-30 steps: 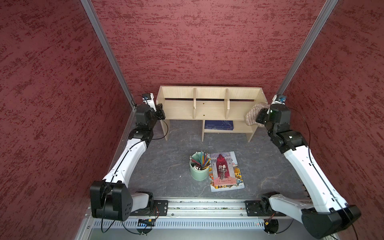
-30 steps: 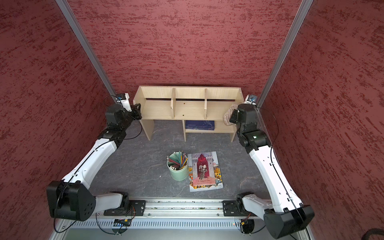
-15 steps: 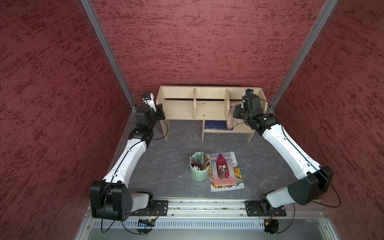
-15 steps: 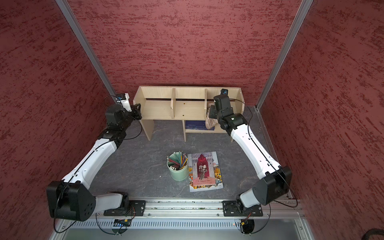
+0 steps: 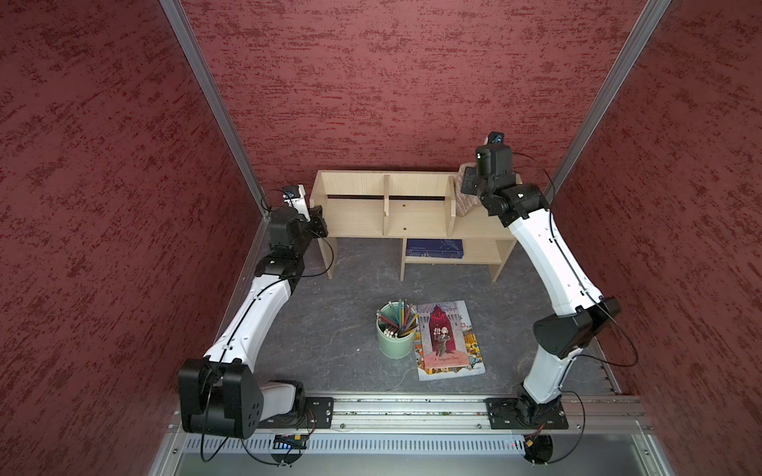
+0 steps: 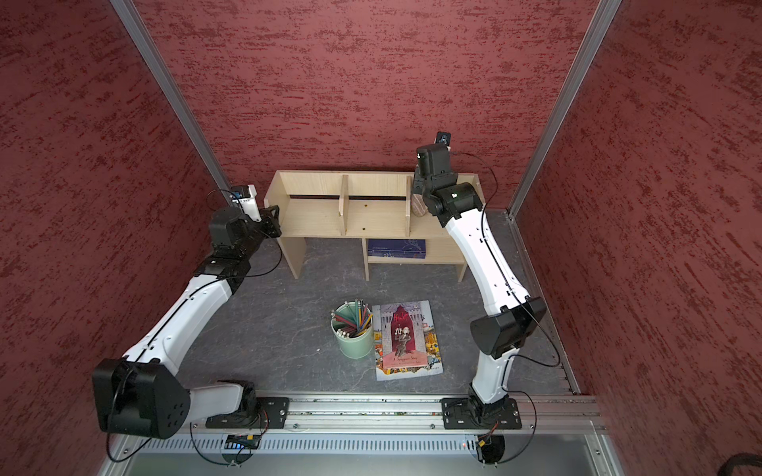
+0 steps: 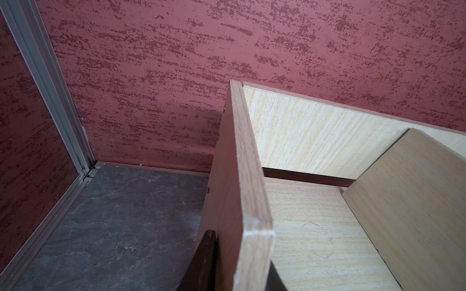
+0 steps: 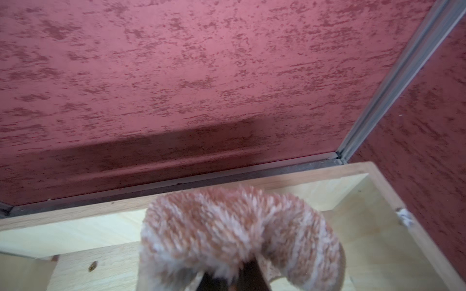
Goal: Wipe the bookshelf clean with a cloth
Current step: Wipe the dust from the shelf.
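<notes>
1. In both top views the bookshelf (image 5: 354, 218) stands against the back wall on the grey floor.
   - The right gripper (image 5: 469, 190) reaches into its right-hand upper compartment from above.
   - The cloth (image 5: 465, 206) hangs from it, just beside the right divider (image 5: 450, 206). Its lower end is near the shelf board, but whether it touches I cannot tell.
   - The left gripper (image 5: 317, 217) is at the front edge of the left side panel (image 5: 318, 193).
   - A blue book (image 5: 433, 248) lies flat on the lower shelf.
   - Well in front of the unit, a green cup (image 5: 395, 348) of pencils stands touching or just beside a picture book (image 5: 447, 338) lying flat on the floor.
   - The other top view shows the same layout, with the cloth (image 6: 419, 207) peeking out below the right wrist.

2. In the left wrist view the side panel (image 7: 242, 176) runs up the middle, edge-on.
   - One dark finger (image 7: 204, 262) sits against its outer face and the other shows at its inner face.
   - The jaws are narrowly parted and clamped on the panel.
   - The left compartment's board (image 7: 310, 226) is bare.

3. In the right wrist view the fluffy cloth (image 8: 237, 234), blurred, bunches over the dark fingertips (image 8: 248, 276).
   - The jaws are closed tight, pinching it.
   - It is inside the right compartment, in front of the back panel (image 8: 75, 234).
</notes>
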